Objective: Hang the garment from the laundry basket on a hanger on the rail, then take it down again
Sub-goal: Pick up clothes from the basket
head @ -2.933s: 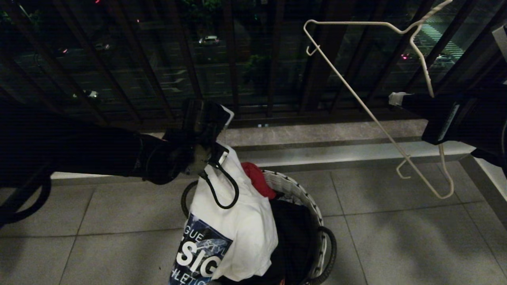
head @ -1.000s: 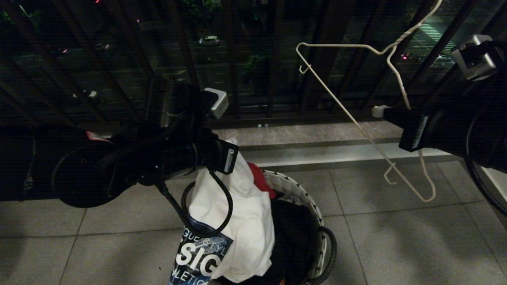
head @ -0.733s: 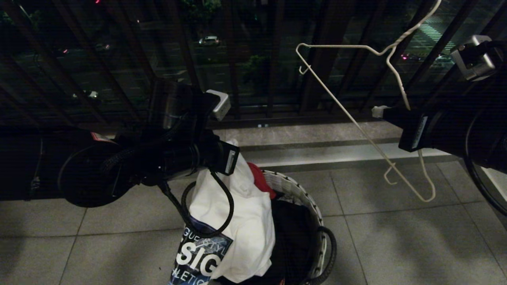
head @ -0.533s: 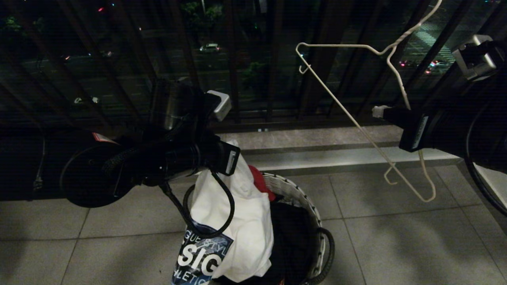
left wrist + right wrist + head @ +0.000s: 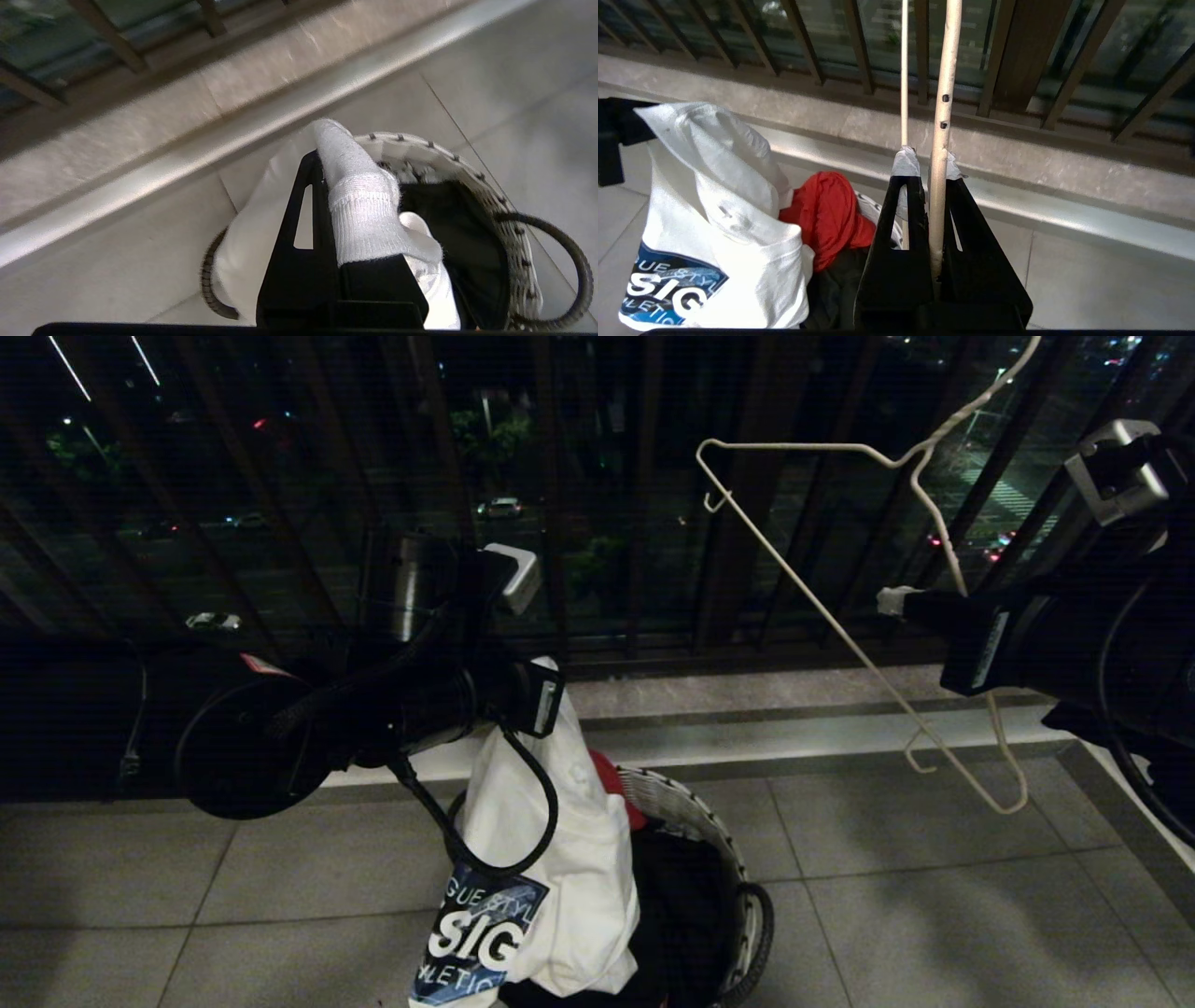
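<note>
Left pincer (image 5: 546,695) clamped on garment (image 5: 551,859) above basket (image 5: 695,803), red cloth (image 5: 611,784) beside.

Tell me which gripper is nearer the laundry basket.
Left. The left gripper hangs just above the basket, shut on the white T-shirt that trails down into it. The right gripper is off to the basket's right and higher, shut on the wire hanger.

The T-shirt (image 5: 569,859) is white with a blue-and-black chest graphic carrying white lettering. Beside it in the white woven basket (image 5: 695,803), which has black loop handles, lie a red cloth (image 5: 829,210) and a black garment (image 5: 677,915). The wire hanger (image 5: 822,607) is white; the floor tiles (image 5: 887,915) grey.
</note>
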You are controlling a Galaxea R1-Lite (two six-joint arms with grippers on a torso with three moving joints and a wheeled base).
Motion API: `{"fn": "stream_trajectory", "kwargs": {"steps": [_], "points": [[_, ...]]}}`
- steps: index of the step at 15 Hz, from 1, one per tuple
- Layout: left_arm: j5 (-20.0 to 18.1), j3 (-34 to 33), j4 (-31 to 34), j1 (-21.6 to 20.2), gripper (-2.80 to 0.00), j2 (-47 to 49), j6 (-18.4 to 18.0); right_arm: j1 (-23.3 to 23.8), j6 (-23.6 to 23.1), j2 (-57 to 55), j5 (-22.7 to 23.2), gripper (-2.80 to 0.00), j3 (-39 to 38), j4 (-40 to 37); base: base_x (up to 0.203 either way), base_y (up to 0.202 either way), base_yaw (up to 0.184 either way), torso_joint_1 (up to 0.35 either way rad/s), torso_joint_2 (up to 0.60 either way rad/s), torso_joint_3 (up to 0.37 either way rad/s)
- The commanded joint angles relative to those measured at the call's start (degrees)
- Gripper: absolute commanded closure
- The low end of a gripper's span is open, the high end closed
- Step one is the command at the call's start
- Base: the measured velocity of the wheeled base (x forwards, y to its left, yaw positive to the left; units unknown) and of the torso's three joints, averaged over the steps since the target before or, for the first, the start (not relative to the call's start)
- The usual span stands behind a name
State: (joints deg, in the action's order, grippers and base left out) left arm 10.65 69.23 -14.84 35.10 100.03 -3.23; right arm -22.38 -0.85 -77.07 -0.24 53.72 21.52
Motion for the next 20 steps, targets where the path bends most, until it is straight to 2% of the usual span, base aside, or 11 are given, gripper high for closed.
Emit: {"fn": "stream_trajectory", "kwargs": {"steps": [1,20], "points": [[0.08,0.85,-0.8,-1.03,0.0,1.42,0.06,-0.03,-0.03,-0.29,0.07,0.0,-0.02,0.19,0.0,0.0,0.0,0.001,0.0,0.206],[0.25,4.15,-3.79,-4.25,0.0,6.05,0.5,-0.03,-0.03,-1.07,-0.01,0.0,-0.11,0.19,0.0,0.0,0.0,0.001,0.0,0.202]]}}
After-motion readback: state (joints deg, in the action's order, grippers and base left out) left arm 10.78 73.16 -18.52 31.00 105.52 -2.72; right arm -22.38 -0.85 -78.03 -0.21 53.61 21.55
